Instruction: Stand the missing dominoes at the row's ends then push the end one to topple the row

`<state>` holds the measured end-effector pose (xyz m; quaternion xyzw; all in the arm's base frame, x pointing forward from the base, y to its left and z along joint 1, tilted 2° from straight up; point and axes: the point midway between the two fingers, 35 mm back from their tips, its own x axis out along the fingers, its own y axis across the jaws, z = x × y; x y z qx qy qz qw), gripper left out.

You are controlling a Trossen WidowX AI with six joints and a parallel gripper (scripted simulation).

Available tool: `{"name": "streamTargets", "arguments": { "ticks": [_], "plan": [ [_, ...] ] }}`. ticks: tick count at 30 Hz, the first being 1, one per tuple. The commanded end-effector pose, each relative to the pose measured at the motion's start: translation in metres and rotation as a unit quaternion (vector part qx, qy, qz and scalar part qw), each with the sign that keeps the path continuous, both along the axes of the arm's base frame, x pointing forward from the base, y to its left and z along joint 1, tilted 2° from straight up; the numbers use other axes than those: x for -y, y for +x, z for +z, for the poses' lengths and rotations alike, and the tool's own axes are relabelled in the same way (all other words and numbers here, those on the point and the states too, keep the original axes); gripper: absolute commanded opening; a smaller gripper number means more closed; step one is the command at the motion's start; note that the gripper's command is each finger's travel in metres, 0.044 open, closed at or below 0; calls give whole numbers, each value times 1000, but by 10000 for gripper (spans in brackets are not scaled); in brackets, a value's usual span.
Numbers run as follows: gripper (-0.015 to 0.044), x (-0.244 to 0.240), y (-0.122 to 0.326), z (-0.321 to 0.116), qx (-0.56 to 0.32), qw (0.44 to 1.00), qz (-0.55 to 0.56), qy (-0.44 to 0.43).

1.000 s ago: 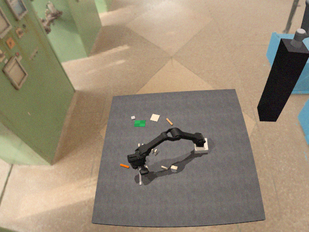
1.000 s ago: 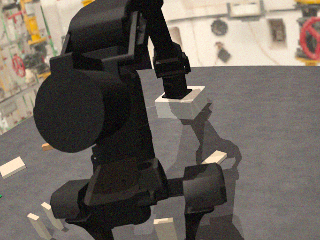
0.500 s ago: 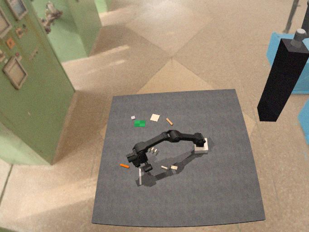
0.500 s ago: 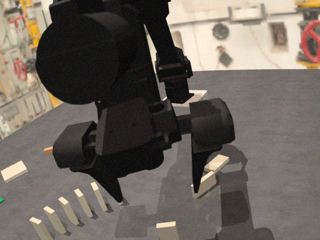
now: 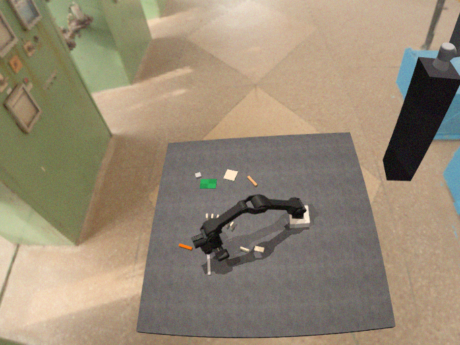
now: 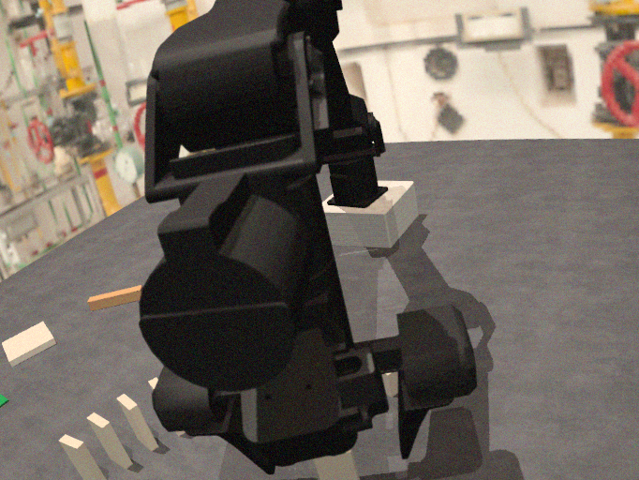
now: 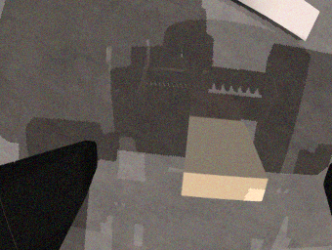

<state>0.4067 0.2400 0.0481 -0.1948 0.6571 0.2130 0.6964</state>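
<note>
1. Fingers (image 5: 222, 255) (image 6: 409, 428) are wide open w/ nothing gripped, approx. over the worktop (image 5: 297, 296) (image 6: 542, 309) (image 7: 39, 73), pointing down.
2. Main risk IMO: a fingertip clips the lone domino (image 6: 337, 465) (image 7: 225, 146) & tips it. Cause: it sits off-centre in the gap, so an uneven descent or close would have one side hit 1st.
3. If gripped skewed, it'd prob. twist & later stand crooked, i.e. wrong spacing.
4. The standing row (image 5: 212, 215) (image 6: 111, 439) is off to one side of the fingers, partly hidden from me by the arm. A low sideways swing that way could set it off early.
5. Pale stick (image 5: 208, 264) (image 7: 288, 15) is near the fingers too; a wide opening might nudge it, tho less serious.
6. Where's the domino? Upright, between the fingers as the wrist cam looks down, nearer the RH finger in that view, apart from both AFAICT. Tip height vs. its top: can't tell.
</note>
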Motion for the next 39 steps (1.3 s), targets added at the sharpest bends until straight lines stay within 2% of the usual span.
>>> {"name": "streamTargets", "arguments": {
  "ticks": [1,7,20,30,39],
  "plan": [
    [440,0,1,-2,6,1000,1,1],
    [440,0,2,-10,6,1000,1,1],
    [107,0,2,-10,6,1000,1,1],
    [107,-1,2,-8,6,1000,1,1],
    [107,3,-4,83,5,1000,0,2]
  ]
}}
